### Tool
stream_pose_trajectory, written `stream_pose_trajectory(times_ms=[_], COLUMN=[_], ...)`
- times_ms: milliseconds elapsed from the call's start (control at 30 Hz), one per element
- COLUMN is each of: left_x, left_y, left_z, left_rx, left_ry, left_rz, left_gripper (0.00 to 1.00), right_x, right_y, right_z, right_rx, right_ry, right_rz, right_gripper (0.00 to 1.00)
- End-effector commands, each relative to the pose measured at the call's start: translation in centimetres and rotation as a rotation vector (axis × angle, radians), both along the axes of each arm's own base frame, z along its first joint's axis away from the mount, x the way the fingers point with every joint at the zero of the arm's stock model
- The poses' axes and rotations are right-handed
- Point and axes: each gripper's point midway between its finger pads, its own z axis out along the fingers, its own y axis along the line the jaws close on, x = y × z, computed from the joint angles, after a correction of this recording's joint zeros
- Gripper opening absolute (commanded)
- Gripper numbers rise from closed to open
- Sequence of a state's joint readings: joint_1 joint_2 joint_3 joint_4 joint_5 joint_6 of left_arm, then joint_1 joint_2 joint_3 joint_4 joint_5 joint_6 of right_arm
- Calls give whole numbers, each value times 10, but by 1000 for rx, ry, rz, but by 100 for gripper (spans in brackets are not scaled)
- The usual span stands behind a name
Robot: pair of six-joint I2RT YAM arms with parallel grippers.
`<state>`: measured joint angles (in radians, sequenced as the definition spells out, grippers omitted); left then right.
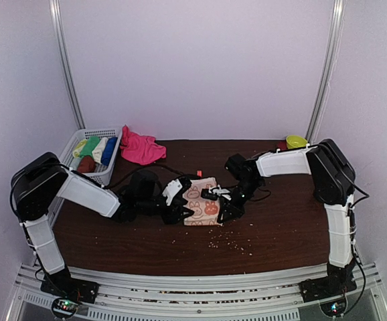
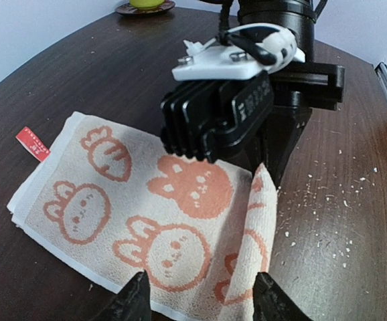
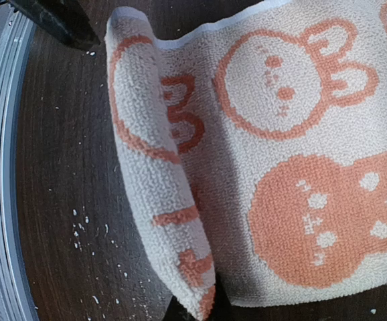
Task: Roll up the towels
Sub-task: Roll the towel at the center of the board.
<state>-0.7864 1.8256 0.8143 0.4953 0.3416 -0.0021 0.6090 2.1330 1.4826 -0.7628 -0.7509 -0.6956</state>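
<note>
A dark brown wooden tabletop (image 1: 280, 234) was spread before both arms. At its far left a white plastic mesh basket (image 1: 69, 146) was set, and rolled towels (image 1: 98, 147) of green, blue, cream and brown cloth were packed in it, judged to be finished work put out of the way. Just beside the basket a hot pink towel (image 1: 140, 148) of soft cloth was left crumpled, judged to be waiting its turn.

In the middle of the tabletop a white towel (image 1: 203, 200) of terry cloth, patterned with rabbit faces, was laid flat between the arms, where it could be reached from both sides. Its edge nearest the arm bases was raised into a narrow fold (image 3: 153, 167), judged to be the first turn of a roll.

The fold's right end was pinched by the right tool (image 2: 272, 164), clenched on the cloth so that the turn would not fall open. The left tool (image 2: 203, 301) was held low at the towel's left edge, released, its fingers apart with the fold's left end between them; nothing was grasped.

A small red tag (image 2: 33, 142) was seen at the towel's far edge, well apart from both tools.
</note>
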Motion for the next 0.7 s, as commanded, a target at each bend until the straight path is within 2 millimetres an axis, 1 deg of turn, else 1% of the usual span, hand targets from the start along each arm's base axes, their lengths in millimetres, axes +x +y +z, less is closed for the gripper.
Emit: stream_pose_trajectory(times_ms=[0, 167, 300, 367, 467, 533, 633, 667], left_x=[-7, -17, -17, -16, -14, -11, -9, -9], left_y=[-4, -6, -5, -4, -3, -3, -3, -4], left_z=[-4, -8, -19, -24, -28, -30, -28, -27], left_rx=[-19, -19, 14, 28, 35, 40, 30, 24], left_ry=[19, 46, 64, 70, 69, 67, 64, 63], left_rz=[-54, -106, -107, -99, -86, -72, -61, -63], left_gripper=[53, 53, 52, 48, 39, 30, 25, 25], right_x=[6, 8, 10, 10, 10, 10, 10, 10], right_y=[-9, -11, -12, -12, -12, -12, -12, -12], right_z=[-17, -18, -19, -19, -20, -20, -20, -21], right_rx=[-64, -71, -75, -75, -77, -78, -77, -80], right_ry=[15, 12, 12, 11, 13, 14, 12, 14], right_rz=[-30, -38, -43, -44, -44, -44, -43, -43], right_gripper=[3, 5, 5, 5, 6, 6, 6, 6])
